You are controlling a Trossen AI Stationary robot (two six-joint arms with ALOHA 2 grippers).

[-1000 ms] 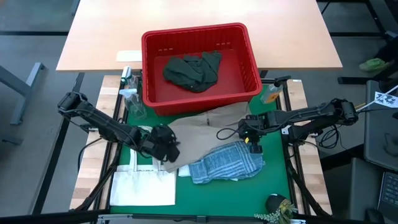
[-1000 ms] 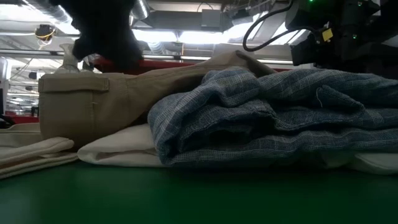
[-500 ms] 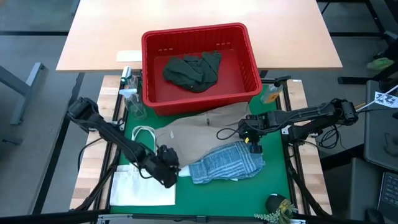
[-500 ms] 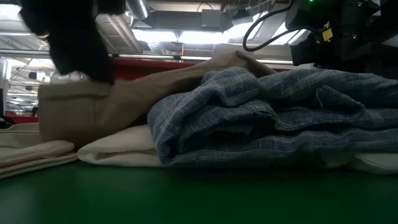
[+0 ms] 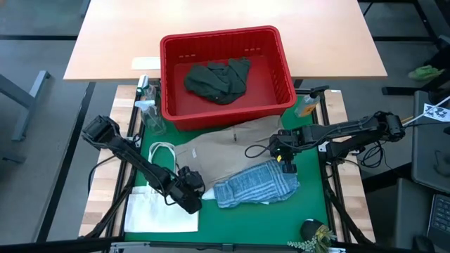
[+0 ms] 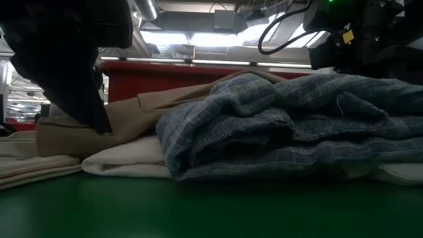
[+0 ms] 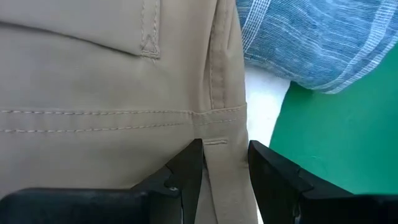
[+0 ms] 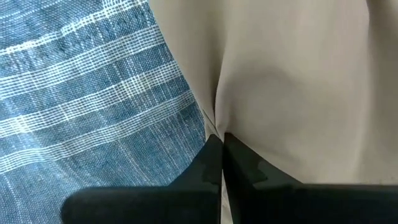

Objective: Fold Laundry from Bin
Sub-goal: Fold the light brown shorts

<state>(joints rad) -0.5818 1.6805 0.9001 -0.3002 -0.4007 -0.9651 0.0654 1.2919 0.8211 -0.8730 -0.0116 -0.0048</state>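
Observation:
A beige garment [image 5: 232, 144] lies spread on the green mat [image 5: 309, 211], between the red bin [image 5: 285, 70] and a crumpled blue-and-white striped garment [image 5: 253, 184]. A dark green garment [image 5: 218, 79] lies inside the bin. My left gripper [image 5: 191, 188] is low at the beige garment's near left end and part open. My right gripper [image 5: 285, 161] is shut on the same garment's right end, beside the striped cloth. In the low view a white cloth [image 6: 125, 158] shows under the striped one. My left gripper has a stitched edge strip of the beige garment [image 7: 224, 134] between its two open fingers [image 7: 189, 165]. It comes slanting down from the table's left. That end of the cloth lies low on the mat, and the cloth beyond it is slack. My right gripper pinches the beige garment at its right edge [image 8: 217, 124], next to the striped cloth, with fingers pointing steeply down from above. A crease runs away from the shut fingertips [image 8: 214, 152]. The cloth around them lies flat.
A flat white tote bag [image 5: 162, 211] lies at the near left, its handles [image 5: 162, 149] beside the beige cloth. Spray bottles [image 5: 146, 105] stand left of the bin, and an orange object [image 5: 307, 107] right of it. A plant sprig [image 5: 313, 235] lies at the near right.
My left gripper has gone down and toward the table's near edge, still part open at the beige garment's left end. That end, higher before, now lies low, uncovering the tote handles. The right end has stayed put.

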